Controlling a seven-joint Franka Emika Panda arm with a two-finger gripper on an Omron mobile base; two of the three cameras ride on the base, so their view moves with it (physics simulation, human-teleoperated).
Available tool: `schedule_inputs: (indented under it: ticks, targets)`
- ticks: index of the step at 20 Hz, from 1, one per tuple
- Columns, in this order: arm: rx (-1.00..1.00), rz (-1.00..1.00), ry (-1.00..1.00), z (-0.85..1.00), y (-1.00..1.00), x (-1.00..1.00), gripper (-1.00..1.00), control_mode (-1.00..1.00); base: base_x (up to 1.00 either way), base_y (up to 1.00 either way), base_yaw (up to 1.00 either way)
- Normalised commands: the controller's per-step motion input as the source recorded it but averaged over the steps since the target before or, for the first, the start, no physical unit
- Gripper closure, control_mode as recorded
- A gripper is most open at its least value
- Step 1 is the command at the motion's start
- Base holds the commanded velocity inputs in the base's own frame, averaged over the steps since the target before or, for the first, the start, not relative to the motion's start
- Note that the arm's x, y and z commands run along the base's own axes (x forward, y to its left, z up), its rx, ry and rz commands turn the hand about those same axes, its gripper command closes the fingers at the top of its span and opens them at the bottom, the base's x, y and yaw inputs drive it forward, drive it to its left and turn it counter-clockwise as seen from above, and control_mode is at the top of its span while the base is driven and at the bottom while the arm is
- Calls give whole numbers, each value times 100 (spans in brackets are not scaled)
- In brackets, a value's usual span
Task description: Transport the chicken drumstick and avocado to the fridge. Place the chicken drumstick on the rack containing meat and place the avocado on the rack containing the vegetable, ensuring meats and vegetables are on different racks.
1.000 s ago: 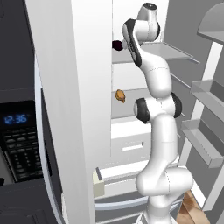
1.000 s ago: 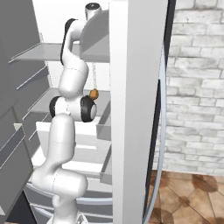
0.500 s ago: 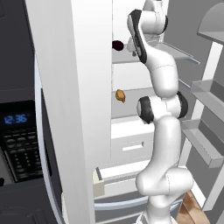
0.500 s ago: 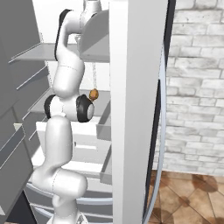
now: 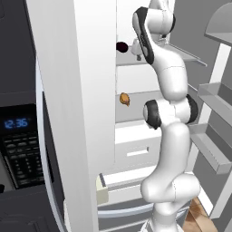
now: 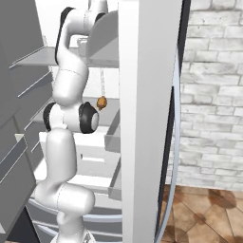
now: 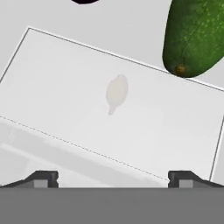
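The avocado (image 7: 194, 37), dark green and mottled, lies on the pale upper fridge rack (image 7: 65, 109), apart from my gripper. My gripper (image 7: 114, 177) is open, its two tips wide apart with nothing between them, drawn back from the avocado. The dark eggplant (image 7: 85, 1) lies beside it on the same rack (image 5: 181, 53), and it shows as a dark lump (image 5: 121, 46) next to my hand. An orange-brown meat lump (image 5: 124, 99) (image 6: 101, 102) sits on the rack below. The chicken drumstick is that lump. The fridge (image 5: 68, 90) stands open.
A faint pale shape (image 7: 116, 92) shows through the rack's surface. Door shelves (image 5: 213, 97) jut out on the right of the arm. A white drawer (image 5: 136, 145) lies below the racks. The microwave clock (image 5: 18, 122) glows at left. A brick wall (image 6: 213, 95) stands on the right.
The arm's upper links have risen toward the top of the fridge. The eggplant and the meat lump have stayed where they were.
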Motion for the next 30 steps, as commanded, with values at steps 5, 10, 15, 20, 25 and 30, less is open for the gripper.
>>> schedule_inputs:
  ticks: [5, 10, 15, 20, 25, 30]
  targets:
    - [-4, 0, -27, -100, 24, -100, -100, -100, 0, 0, 0]
    - [-10, 0, -32, -100, 14, -100, -100, -100, 0, 0, 0]
    - [2, -22, -24, -78, -17, -100, -100, -100, 0, 0, 0]
    - [27, -24, -3, 95, -5, -100, -100, -100, 0, 0, 0]
    - [38, -17, 4, 100, 0, -100, -100, -100, 0, 0, 0]
    - [28, -12, 14, 100, 0, -100, -100, -100, 0, 0, 0]
